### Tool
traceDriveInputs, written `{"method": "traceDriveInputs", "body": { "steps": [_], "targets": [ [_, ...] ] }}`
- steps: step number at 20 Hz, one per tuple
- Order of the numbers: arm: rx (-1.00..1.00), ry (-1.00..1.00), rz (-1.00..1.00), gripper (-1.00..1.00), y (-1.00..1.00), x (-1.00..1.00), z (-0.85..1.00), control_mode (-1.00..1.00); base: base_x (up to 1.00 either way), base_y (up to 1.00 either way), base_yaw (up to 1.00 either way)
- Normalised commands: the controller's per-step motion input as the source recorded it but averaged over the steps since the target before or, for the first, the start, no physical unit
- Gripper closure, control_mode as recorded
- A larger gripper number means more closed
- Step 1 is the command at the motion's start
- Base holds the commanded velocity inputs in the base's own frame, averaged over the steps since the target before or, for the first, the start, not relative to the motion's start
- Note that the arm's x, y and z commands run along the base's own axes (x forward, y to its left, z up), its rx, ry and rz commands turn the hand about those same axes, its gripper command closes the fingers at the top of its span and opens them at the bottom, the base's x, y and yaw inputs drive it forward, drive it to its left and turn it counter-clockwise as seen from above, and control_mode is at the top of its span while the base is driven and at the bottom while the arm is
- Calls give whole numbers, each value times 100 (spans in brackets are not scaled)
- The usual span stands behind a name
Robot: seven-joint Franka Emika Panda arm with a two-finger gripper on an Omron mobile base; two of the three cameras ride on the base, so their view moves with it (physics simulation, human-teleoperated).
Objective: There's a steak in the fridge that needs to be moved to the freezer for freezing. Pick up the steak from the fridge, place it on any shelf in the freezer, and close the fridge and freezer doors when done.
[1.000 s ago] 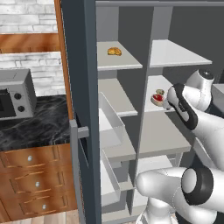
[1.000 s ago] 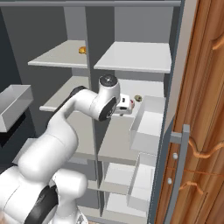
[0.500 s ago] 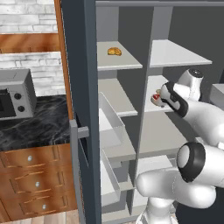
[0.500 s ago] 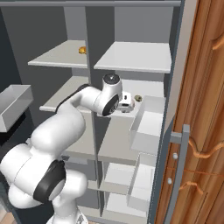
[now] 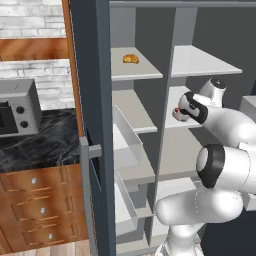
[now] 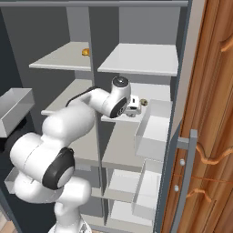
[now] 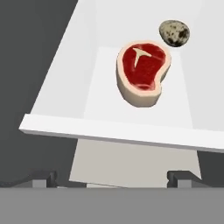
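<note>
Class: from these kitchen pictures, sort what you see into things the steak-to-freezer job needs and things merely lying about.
Belongs to the job:
- steak, lying on a fridge shelf
- hand, open, short of the steak
- freezer door, standing open

Lying about:
- speckled egg beside the steak
- pastry on the top freezer shelf
- microwave on the counter

To my left I saw a white brick wall (image 5: 30, 20) with a wooden band, a grey microwave (image 5: 17, 107) on a black marble counter (image 5: 40, 147) above wooden drawers (image 5: 42, 210), and to my right a wooden cabinet panel (image 6: 218, 113).
</note>
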Motion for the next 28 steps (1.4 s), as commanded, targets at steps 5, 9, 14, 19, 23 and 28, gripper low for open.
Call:
{"method": "traceDriveInputs", "body": {
  "steps": [5, 9, 14, 19, 23, 28],
  "targets": [
    [0, 0, 0, -100, 0, 32, -26, -100, 0, 0, 0],
    [0, 0, 0, -100, -11, 33, -23, -100, 0, 0, 0],
    [0, 0, 0, -100, -16, 36, -22, -100, 0, 0, 0],
    [0, 0, 0, -100, -10, 37, -15, -100, 0, 0, 0],
    [1, 0, 0, -100, -16, 42, -9, -100, 0, 0, 0],
    [0, 0, 1, -100, -7, 43, -17, -100, 0, 0, 0]
  ]
}}
